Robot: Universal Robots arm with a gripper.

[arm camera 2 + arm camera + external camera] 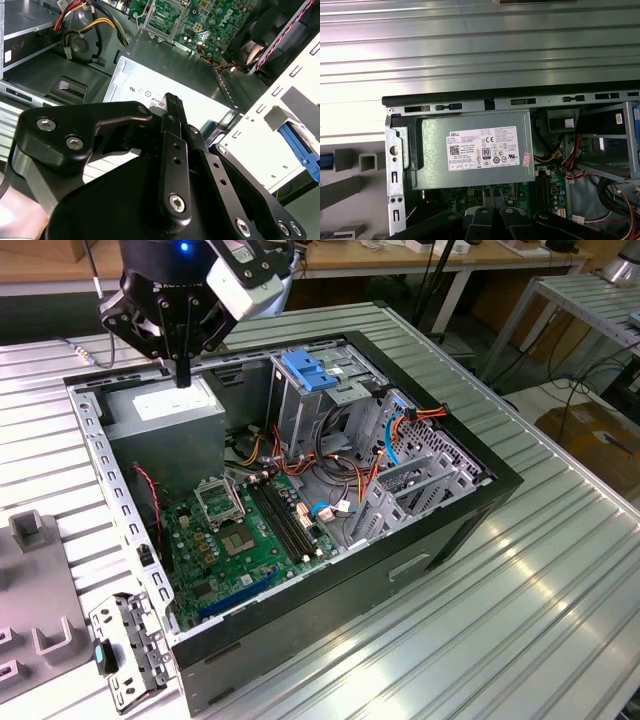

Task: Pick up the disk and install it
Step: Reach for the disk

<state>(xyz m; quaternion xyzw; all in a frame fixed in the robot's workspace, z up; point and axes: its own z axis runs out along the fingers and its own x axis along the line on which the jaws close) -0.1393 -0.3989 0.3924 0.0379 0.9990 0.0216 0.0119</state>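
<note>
In the exterior view, the black fingers (182, 368) are hanging pressed together into 1 narrow tip, gripping nothing. They are hovering over the grey power supply (165, 410), which is sitting in the 11 o'clock corner of the open computer case (440, 540). The case is lying on the ribbed metal table (520, 620). It is holding a green motherboard (250, 540) toward 7 o'clock and a metal drive cage (300, 425) at 12 o'clock. A ribbed pale-blue plate (305, 370) is sitting on top of the cage, and orange wires (420, 412) are running toward 2 o'clock. A grey fixture tray (40, 640) is lying outside the case at 8 o'clock.

In the second wrist view, the fingers (173, 107) are showing closed on each other above the power supply's white label. The disk's blue carrier is peeking out of the grey tray's holder.

In the first wrist view, what appears to be the disk (324, 160) is showing as a strip of bright blue carrier rail. It is lying out on the tray just beside a square grey block (368, 161), outside the case wall. The picture's edge is cutting off its body, so I cannot tell more of it. It is lying well apart from the fingers, not between them.
</note>
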